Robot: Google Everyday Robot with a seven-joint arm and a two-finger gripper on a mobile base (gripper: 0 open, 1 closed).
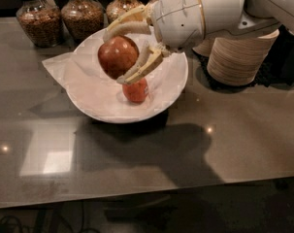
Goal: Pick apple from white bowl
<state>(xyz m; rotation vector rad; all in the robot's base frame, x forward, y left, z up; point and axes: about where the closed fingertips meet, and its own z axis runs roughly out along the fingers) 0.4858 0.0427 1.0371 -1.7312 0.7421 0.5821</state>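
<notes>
Nothing readable anywhere, no words, brands or numbers on the jars (81, 17), the white bowl (95, 97) or the arm (224, 6). For the record, the tool (115, 57) hung just above that bowl, clamped round the apple (121, 51).

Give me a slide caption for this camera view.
Gripper holds the apple above the white bowl, where a second apple lies.
</notes>
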